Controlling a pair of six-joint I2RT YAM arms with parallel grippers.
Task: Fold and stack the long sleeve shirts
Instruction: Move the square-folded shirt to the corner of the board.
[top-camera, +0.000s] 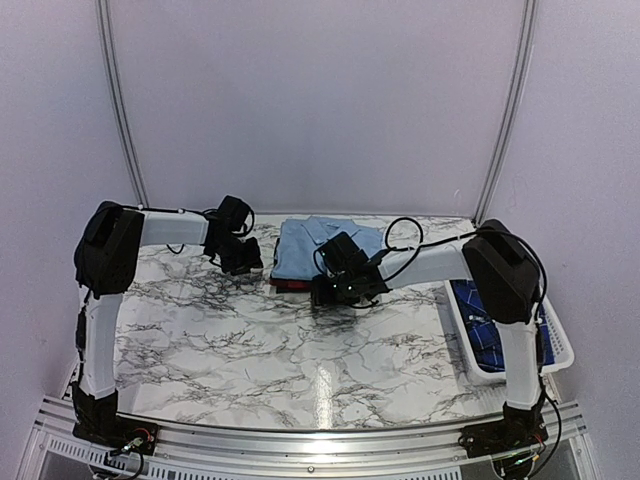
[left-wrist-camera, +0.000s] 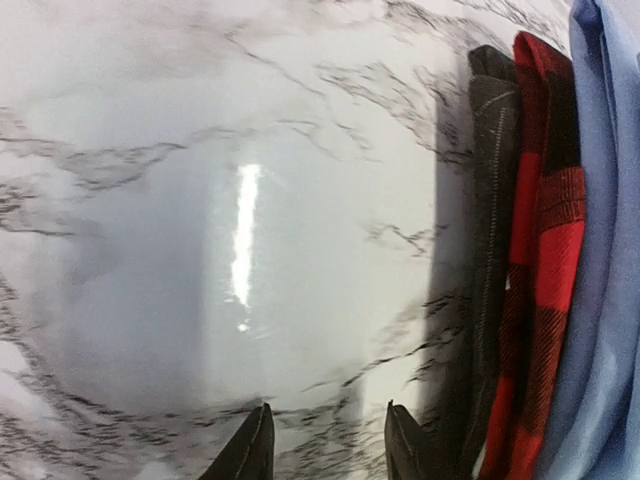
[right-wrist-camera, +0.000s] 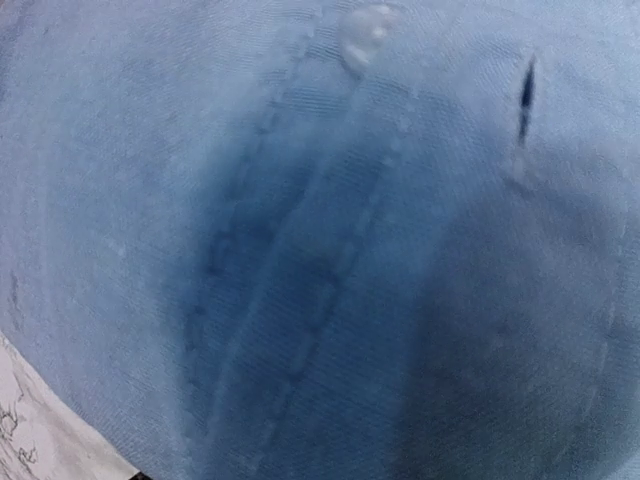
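Left gripper (left-wrist-camera: 325, 442) stands parted, empty; right gripper (top-camera: 340, 290), over the far-edge light blue shirt (top-camera: 305, 240), I cannot tell. Right-edge white basket (top-camera: 487, 374) holds a dark blue plaid shirt (top-camera: 485, 325).

Folded stack: light blue shirt (top-camera: 310, 240) atop red-check shirt (left-wrist-camera: 545, 250) atop dark shirt (left-wrist-camera: 495, 180).

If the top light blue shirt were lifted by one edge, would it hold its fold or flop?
Probably flop: the light blue shirt is thin woven cloth, creased softly around its placket in the right wrist view. Pushed sideways, it would likely slide or bunch over the red check shirt beneath.
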